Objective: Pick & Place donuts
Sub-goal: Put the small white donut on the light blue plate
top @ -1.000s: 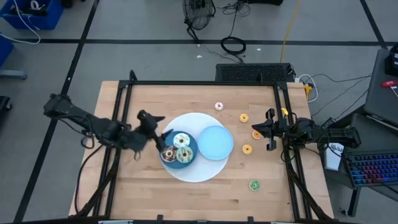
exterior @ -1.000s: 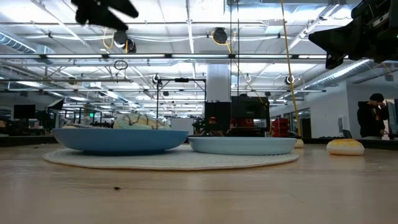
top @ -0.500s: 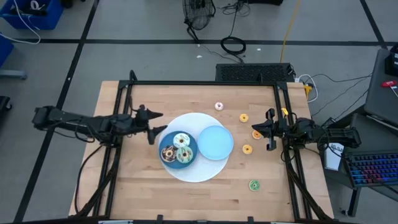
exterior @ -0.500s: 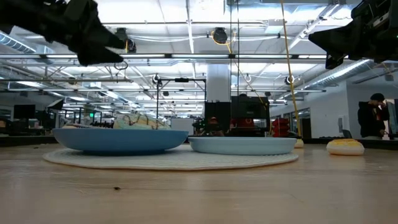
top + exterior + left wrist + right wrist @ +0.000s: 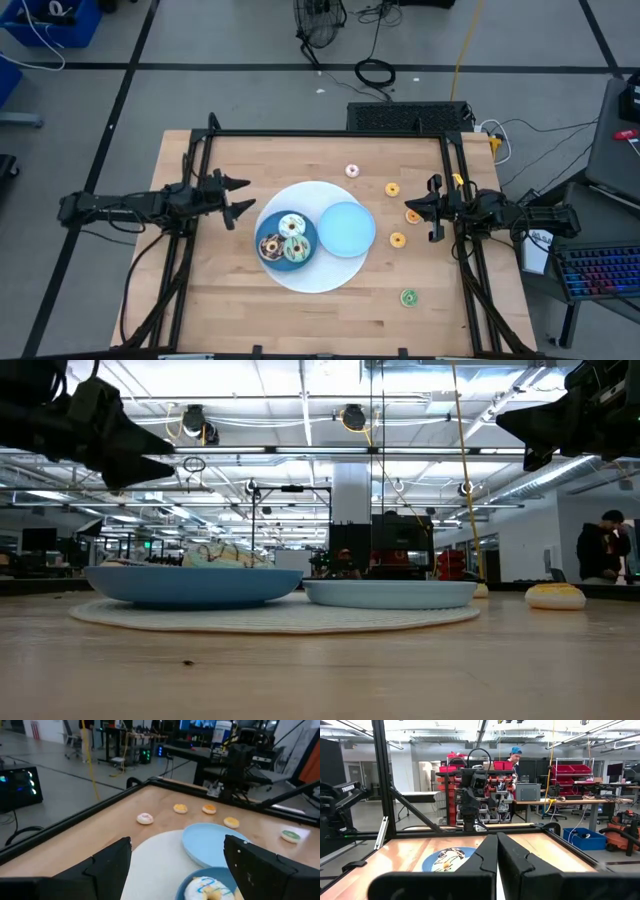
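Note:
Three larger donuts, iced white (image 5: 291,224), chocolate-brown (image 5: 270,246) and green (image 5: 296,251), lie on a blue plate (image 5: 268,228). A pink tiny donut (image 5: 352,171), two orange ones (image 5: 392,189), a yellow one (image 5: 398,240) and a green one (image 5: 408,297) lie on the wood at the right. My left gripper (image 5: 240,196) stands open and level at the table's left side, short of that plate, holding nothing; its wrist view shows the gripper (image 5: 180,867) with the white donut (image 5: 207,887) ahead. My right gripper (image 5: 497,855) waits shut at the right edge.
A second blue plate (image 5: 346,229) with nothing on it sits beside the first; both rest on a round white mat (image 5: 318,278). A black frame (image 5: 330,134) runs along the table's edges. People stand in the room beyond the table.
My left gripper has drawn back from above the donut plate toward the table's left edge and come down, tipping up to point level. Its fingers stay open and hold nothing. The donuts and plates have not moved.

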Action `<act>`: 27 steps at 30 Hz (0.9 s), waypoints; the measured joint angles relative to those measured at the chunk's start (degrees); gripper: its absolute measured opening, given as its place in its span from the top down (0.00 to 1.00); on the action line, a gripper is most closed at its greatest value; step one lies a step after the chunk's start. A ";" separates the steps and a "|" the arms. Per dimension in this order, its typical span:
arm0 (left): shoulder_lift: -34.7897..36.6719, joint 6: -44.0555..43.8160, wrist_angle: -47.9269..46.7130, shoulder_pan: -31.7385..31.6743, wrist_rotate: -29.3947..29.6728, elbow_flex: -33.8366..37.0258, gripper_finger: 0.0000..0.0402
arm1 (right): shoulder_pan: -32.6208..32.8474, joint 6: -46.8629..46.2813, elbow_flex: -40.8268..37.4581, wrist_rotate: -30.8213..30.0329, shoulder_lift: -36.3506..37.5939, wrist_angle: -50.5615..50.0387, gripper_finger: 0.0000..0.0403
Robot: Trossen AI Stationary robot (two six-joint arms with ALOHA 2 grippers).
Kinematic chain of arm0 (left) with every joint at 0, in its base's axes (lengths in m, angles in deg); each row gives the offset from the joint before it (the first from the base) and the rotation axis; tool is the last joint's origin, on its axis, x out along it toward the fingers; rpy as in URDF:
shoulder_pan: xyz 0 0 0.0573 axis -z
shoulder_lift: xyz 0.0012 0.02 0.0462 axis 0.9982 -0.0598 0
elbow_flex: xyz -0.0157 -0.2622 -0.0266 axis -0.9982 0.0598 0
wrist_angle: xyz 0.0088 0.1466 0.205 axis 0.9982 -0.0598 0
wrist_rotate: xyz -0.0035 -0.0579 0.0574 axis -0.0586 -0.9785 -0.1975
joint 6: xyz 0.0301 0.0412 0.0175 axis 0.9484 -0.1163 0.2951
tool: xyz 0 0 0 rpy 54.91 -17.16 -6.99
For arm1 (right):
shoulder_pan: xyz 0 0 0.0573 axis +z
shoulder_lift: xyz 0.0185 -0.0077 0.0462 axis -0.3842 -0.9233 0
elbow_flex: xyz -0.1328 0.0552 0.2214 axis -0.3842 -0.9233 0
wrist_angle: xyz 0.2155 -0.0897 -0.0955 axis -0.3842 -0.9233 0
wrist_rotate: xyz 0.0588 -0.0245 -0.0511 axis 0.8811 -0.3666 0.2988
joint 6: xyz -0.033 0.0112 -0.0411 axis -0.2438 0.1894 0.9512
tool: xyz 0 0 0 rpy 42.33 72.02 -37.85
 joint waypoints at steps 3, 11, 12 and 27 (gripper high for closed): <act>3.30 0.47 -0.15 -2.06 -1.92 1.80 0.22 | -0.02 0.00 -0.01 0.00 0.01 0.00 1.00; 8.29 0.72 -0.76 -6.51 -8.50 5.89 0.21 | 0.00 0.00 0.00 0.00 -0.01 0.00 1.00; 8.44 0.77 -1.01 -6.93 -9.09 5.89 0.21 | -0.01 0.00 0.01 0.00 -0.01 0.00 1.00; 8.44 0.44 -0.98 -7.82 -11.41 5.85 0.21 | -0.01 0.00 0.00 0.00 0.00 0.04 1.00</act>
